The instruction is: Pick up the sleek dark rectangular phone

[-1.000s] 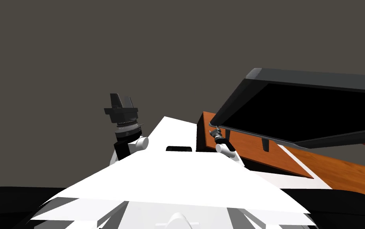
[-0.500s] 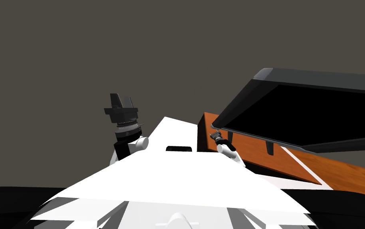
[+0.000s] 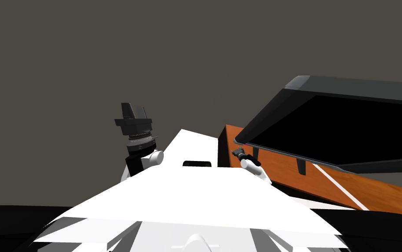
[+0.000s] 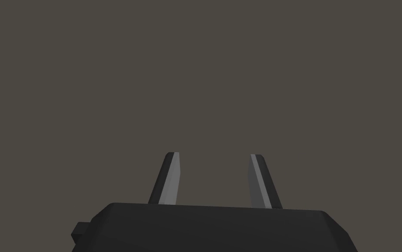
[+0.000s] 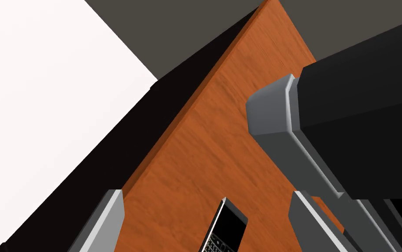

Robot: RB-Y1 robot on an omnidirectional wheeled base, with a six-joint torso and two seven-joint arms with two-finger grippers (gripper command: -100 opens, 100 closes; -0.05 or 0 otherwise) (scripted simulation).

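The phone (image 5: 224,227) is a slim dark slab with a small keypad, lying flat on an orange-brown wooden top (image 5: 222,131). My right gripper (image 5: 206,193) hovers over it, open, and the phone sits between the two fingers, touching neither. In the head view the right gripper (image 3: 236,152) is at the near corner of that wooden top (image 3: 283,168), under the edge of a big dark screen. My left gripper (image 3: 131,110) is raised to the left, away from the furniture. It is open (image 4: 213,154) with nothing between its fingers.
A large black screen with a grey frame (image 3: 349,127) stands on short feet on the wooden top, and its corner (image 5: 279,109) juts close beside my right fingers. A thin white strip (image 3: 340,186) crosses the top farther right. The furniture's dark side drops away at the near edge (image 5: 152,131).
The wooden top and the screen have slid right in the head view, so I have shifted. My right gripper sits slightly lower at the corner. The left arm has not moved.
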